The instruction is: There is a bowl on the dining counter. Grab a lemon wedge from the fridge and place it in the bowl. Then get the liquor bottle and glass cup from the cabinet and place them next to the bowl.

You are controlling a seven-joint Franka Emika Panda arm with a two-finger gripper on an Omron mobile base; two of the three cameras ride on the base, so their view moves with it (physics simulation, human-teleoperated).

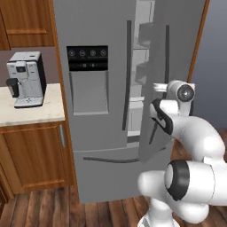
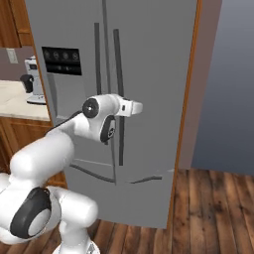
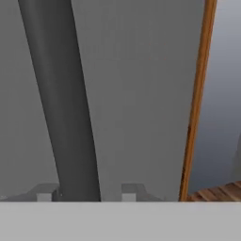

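Note:
The grey steel fridge [image 1: 88,128] stands straight ahead. Its right door [image 1: 155,66] is swung ajar, and white shelves [image 1: 141,53] show in the gap. My gripper [image 3: 88,192] is open around that door's dark vertical bar handle [image 3: 61,94]. The left fingertip [image 3: 44,192] lies against the bar and the right one stands a little off it. In the right base view my hand [image 2: 130,106] sits at the same handle [image 2: 119,74], about mid-height. The bowl, lemon wedge, liquor bottle and glass cup are out of view.
A grey coffee machine [image 1: 25,79] stands on a beige counter [image 1: 44,111] left of the fridge, over wooden base cabinets [image 1: 35,159]. Reddish-brown wall cabinets [image 1: 26,22] hang above. An orange-brown side panel [image 2: 191,99] borders the fridge on the right, with open wood floor [image 2: 213,198] beyond.

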